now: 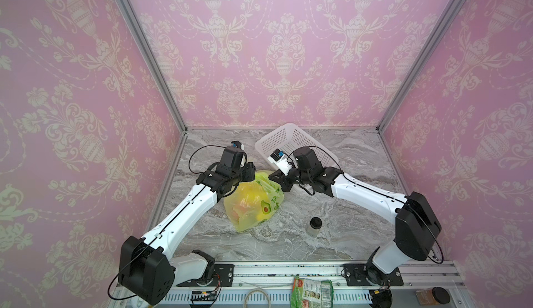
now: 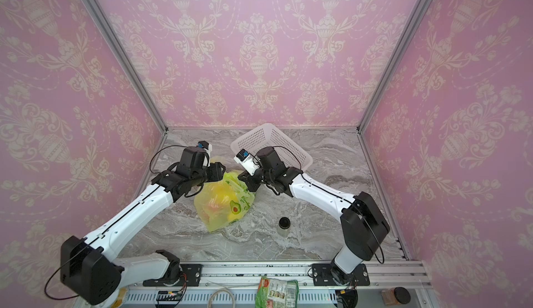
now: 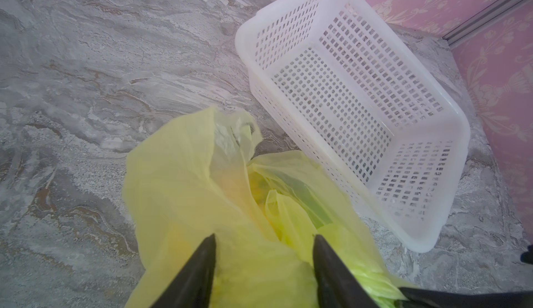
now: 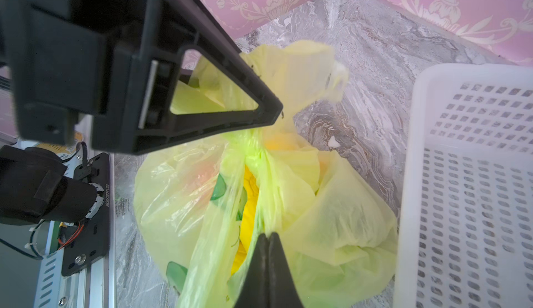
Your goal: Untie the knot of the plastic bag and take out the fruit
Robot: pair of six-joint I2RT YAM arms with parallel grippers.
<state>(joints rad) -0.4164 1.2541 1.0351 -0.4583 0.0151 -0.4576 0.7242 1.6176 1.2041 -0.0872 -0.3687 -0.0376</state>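
The plastic bag (image 1: 253, 205) (image 2: 222, 205), thin yellow-green film with green marks, lies mid-table between both arms. Fruit shows through it as yellow and orange shapes (image 1: 253, 197); a bright yellow piece (image 4: 249, 202) sits in a gap in the film. My left gripper (image 3: 264, 236) is at the bag's far top, fingers apart with bunched film filling the gap. A loose strip end (image 3: 230, 130) stands up beyond it. The knot looks like a gathered twist (image 4: 255, 143) just under the left fingertip; whether it is tied is unclear. My right gripper (image 4: 268, 234) is shut on a stretched strip of the bag.
A white perforated basket (image 1: 288, 136) (image 3: 242, 41) lies tilted at the back, right beside the bag and under the right wrist. A small jar with a black lid (image 1: 315, 225) stands front right of the bag. A green snack packet (image 1: 311, 292) lies on the front rail.
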